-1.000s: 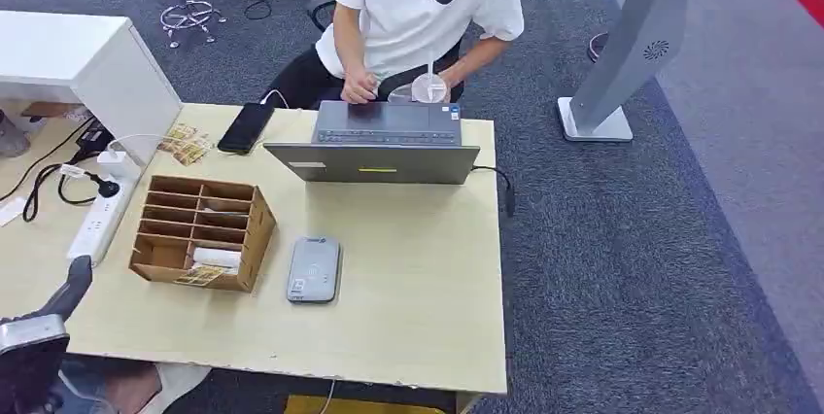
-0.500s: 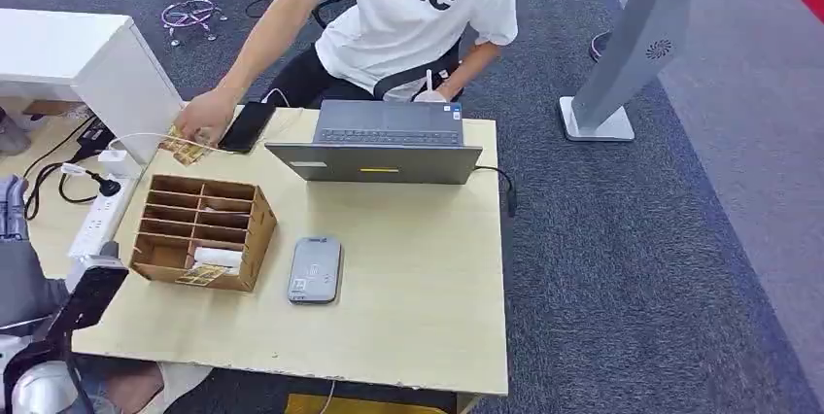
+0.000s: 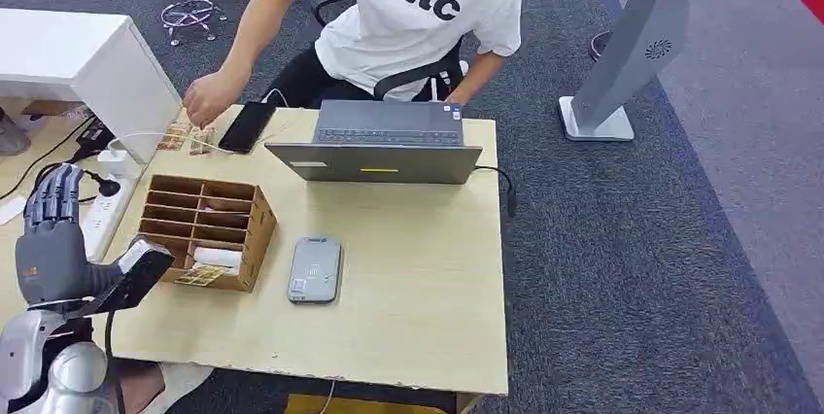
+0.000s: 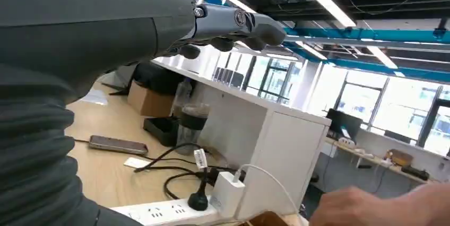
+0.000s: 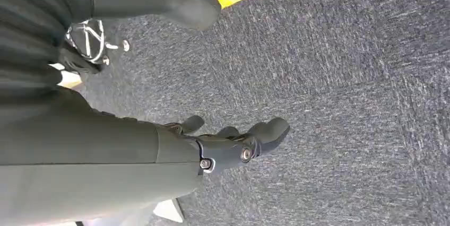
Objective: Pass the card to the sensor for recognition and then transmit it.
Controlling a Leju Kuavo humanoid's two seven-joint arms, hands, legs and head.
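A grey card sensor (image 3: 314, 269) lies flat on the wooden table (image 3: 418, 278), just right of a cardboard sorting box (image 3: 202, 230). The box's front slots hold a white card (image 3: 217, 257) and a patterned card (image 3: 201, 276). More patterned cards (image 3: 185, 138) lie at the table's back left, under a person's hand (image 3: 208, 98). My left hand (image 3: 53, 230) is raised at the table's left edge, left of the box, fingers spread and empty; its fingers (image 4: 233, 24) stretch out in the left wrist view. My right hand (image 5: 233, 146) hangs over grey carpet, loosely open, holding nothing.
A person in a white T-shirt (image 3: 418, 6) sits behind an open laptop (image 3: 384, 147). A black phone (image 3: 246, 127) lies beside the loose cards. A white power strip (image 3: 97, 220) with cables and a white cabinet (image 3: 87, 64) stand at the left. A grey stand (image 3: 632, 54) is on the right.
My left arm has risen beside the table, and the hand now stands up with fingers spread. The person's arm reached to the loose cards at the back left, then lifted slightly.
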